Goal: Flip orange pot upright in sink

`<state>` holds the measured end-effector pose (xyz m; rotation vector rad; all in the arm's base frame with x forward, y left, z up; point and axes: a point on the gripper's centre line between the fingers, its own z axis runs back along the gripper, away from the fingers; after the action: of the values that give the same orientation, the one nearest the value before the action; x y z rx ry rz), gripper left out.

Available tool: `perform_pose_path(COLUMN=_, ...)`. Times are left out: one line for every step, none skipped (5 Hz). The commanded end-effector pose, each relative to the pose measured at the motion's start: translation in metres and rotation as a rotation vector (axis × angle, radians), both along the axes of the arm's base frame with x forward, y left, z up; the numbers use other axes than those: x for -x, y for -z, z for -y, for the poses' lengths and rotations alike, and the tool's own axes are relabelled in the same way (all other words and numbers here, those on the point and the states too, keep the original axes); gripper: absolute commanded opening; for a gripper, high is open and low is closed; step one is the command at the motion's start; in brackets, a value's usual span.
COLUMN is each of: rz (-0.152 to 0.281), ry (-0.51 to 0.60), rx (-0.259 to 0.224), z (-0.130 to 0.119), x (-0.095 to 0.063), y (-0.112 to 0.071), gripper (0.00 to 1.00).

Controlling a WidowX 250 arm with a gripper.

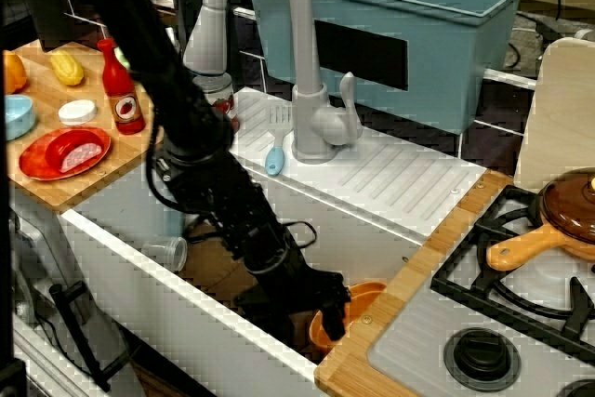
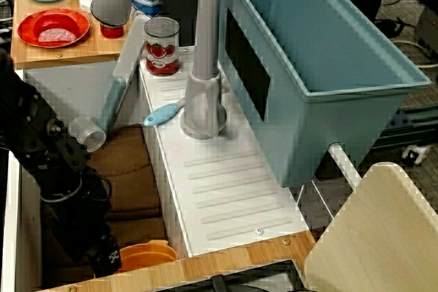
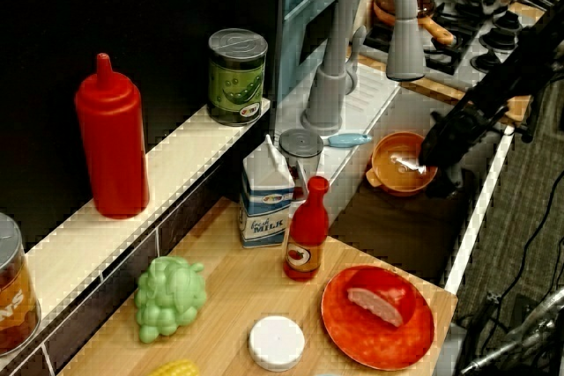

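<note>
where the black arm reaches down into the sink, its claw sits right at the orange pot. the pot is in the far end of the sink, the end next to the stove and the wooden edge. in the view from the counter the pot has its open side up, and you can see inside it, with a little bright shine on the bottom. the claw is at the pot's rim on one side. it looks like it is pinching the rim, but the black fingers blend together, so i cannot tell if they are apart or squeezed on the pot.

in the view from above, only part of the pot shows beside the dark arm.

a small clear cup lies on its side in the sink, well away from the pot. the grey faucet stands on the white ribbed board, with a blue brush beside it. a red plate and a red bottle sit on the wooden counter. a brown pan sits on the stove.
</note>
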<state>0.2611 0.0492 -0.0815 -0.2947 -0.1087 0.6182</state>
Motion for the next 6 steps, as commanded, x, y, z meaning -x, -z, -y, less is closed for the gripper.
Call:
perform_pose_path(rz=0.028, ry=-0.002, rx=0.028, z=0.0, x=-0.015, y=0.001, gripper=1.0)
perform_pose_path(rz=0.025, ry=-0.012, rx=0.011, z=-0.002, x=-0.014, y=0.006, gripper=1.0)
perform_pose_path(rz=0.004, ry=-0.007, rx=-0.022, z=-0.003, x=-0.014, y=0.011, gripper=1.0)
perform_pose_path(rz=0.051, ry=-0.008, rx=-0.021, z=-0.006, x=-0.015, y=0.01, gripper=0.0)
perform_pose_path(rz=0.065, ry=-0.08, rx=-0.051, z=-0.012, x=-0.015, y=0.01, gripper=0.0)
perform_pose_path(rz=0.066, ry=-0.112, rx=-0.092, z=-0.015, x=-0.015, y=0.009, gripper=0.0)
